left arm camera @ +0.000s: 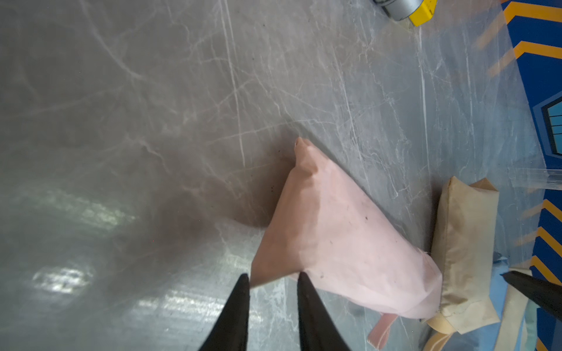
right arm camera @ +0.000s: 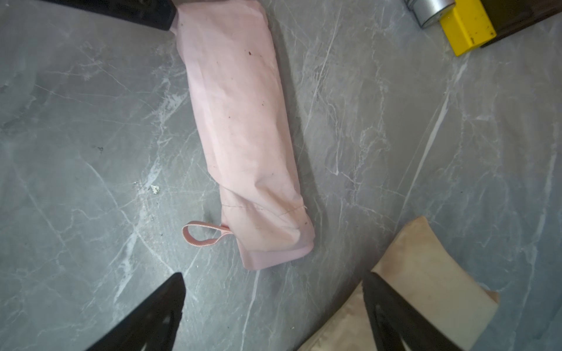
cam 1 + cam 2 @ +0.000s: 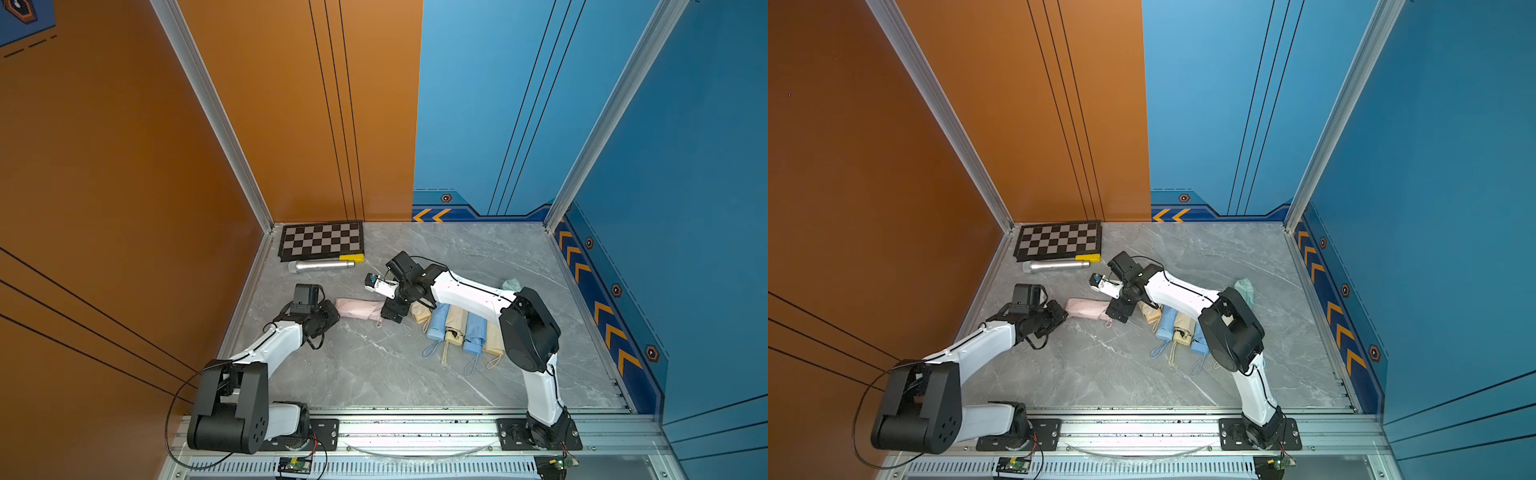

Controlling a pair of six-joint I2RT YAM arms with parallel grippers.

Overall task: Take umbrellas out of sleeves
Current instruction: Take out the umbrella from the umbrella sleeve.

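Found in the far left corner of the grey marbled table [image 3: 374,374]: a black-and-grey checkerboard [image 3: 322,241], flat, against the orange wall [image 3: 104,166]. Just in front of it, on its side: a silver cylinder [image 3: 322,266], with a yellow block [image 3: 351,257] just beside one end. Along the right edge: a blue wall [image 3: 685,208] with orange chevrons [image 3: 606,328].

I see the pink sleeve [image 3: 358,308] lying flat on the grey surface [image 3: 374,374]. My left pincer [image 3: 333,314] meets one end of it and my right pincer [image 3: 392,313] sits at the other. Past that end lie cream and blue bundles [image 3: 457,328] side by side. Behind the pink sleeve rest a silver cylinder [image 3: 322,266] and a checkerboard [image 3: 321,241].
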